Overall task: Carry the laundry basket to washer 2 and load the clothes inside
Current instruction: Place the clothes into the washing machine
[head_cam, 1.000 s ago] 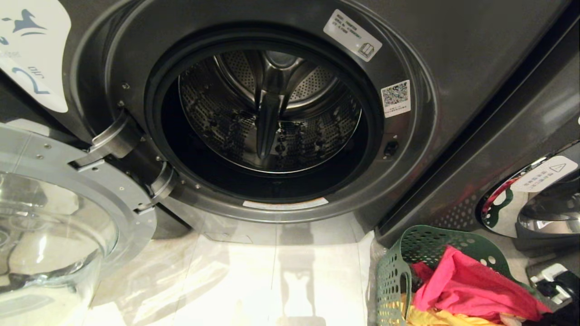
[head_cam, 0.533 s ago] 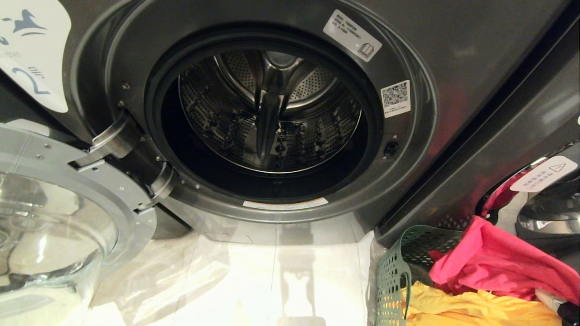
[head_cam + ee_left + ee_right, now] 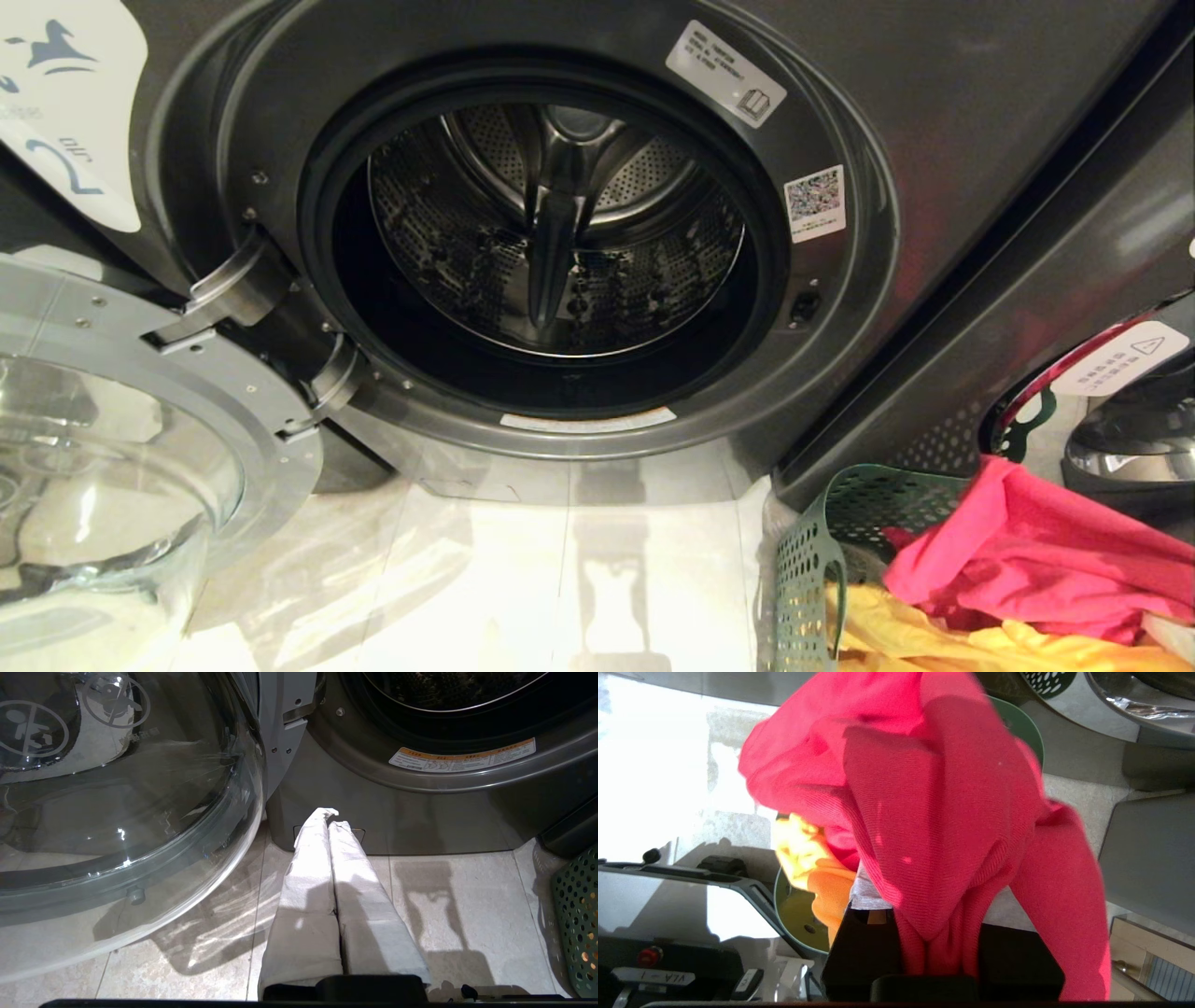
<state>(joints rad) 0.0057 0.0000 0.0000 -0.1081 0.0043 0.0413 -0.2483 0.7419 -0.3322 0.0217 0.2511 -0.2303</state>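
pale glossy floor tiles (image 3: 579,560) across the lower middle of the head view, crossed by thin grout lines and streaked with bright glare. a soft upright shadow (image 3: 611,579) on them, lower centre. at the right edge, past a black vertical gap, a second dark grey machine (image 3: 1074,233), tilted in frame like everything else. low on its front, a chrome-rimmed round door (image 3: 1120,448) bearing a white warning label (image 3: 1120,358) with a triangle mark. same tiles in the left wrist view, lower right, with blurred shadows. in the right wrist view, chrome rim at upper right, pale wooden piece (image 3: 1148,952) at lower right.
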